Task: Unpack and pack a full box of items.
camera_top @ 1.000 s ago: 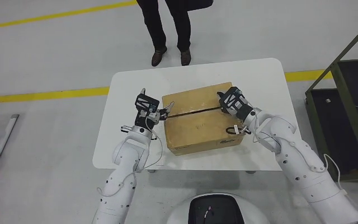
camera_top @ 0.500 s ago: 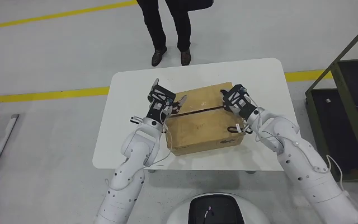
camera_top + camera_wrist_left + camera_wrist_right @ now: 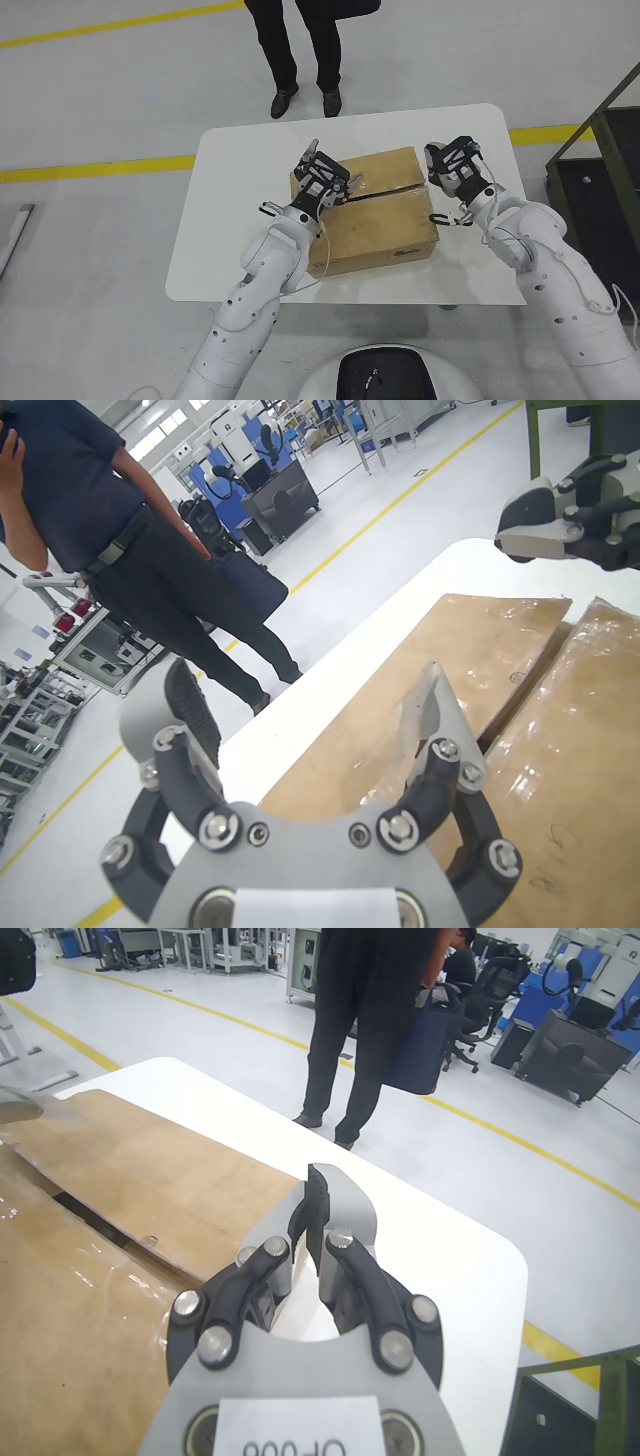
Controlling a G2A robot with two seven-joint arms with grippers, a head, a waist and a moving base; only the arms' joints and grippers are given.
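Your left gripper (image 3: 305, 680): jaws spread wide, empty, over far-left corner of box (image 3: 375, 258), one finger above far flap (image 3: 372, 165). Your right gripper (image 3: 316, 1178): fingers pinched together, nothing between, just off box's far-right corner, above table (image 3: 225, 210). One box, mid-table. Two flaps, far flap and near flap (image 3: 385, 222), both down with narrow gap between. Contents hidden from you.

Left arm (image 3: 268, 275) is stretched out front, left claw (image 3: 305, 680) splayed wide, fingers well apart. Right arm (image 3: 540, 250) is crooked at the elbow, right claw (image 3: 314, 1188) pinched tight.
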